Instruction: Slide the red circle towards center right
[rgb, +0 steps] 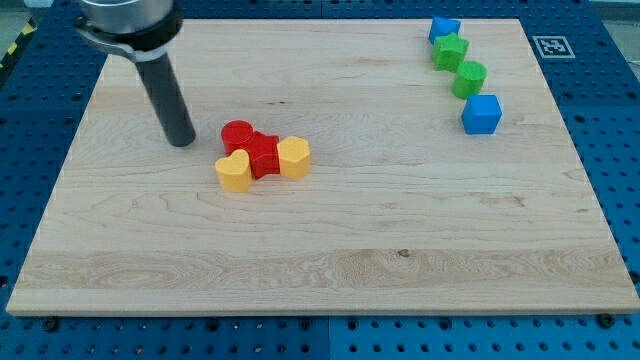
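Observation:
The red circle (237, 133) sits left of the board's middle, touching a second red block (263, 155) just below and to its right. A yellow heart-shaped block (233, 172) lies at the group's lower left and a yellow hexagon (294, 157) at its right. My tip (182, 141) rests on the board to the left of the red circle, a short gap away, not touching it.
At the view's top right a column runs down: a blue block (444, 29), a green star (450, 51), a green circle (469, 78) and a blue cube (481, 114). A black-and-white marker (552, 46) is on the pegboard, just right of the board's top right corner. The wooden board (330, 250) lies on a blue pegboard.

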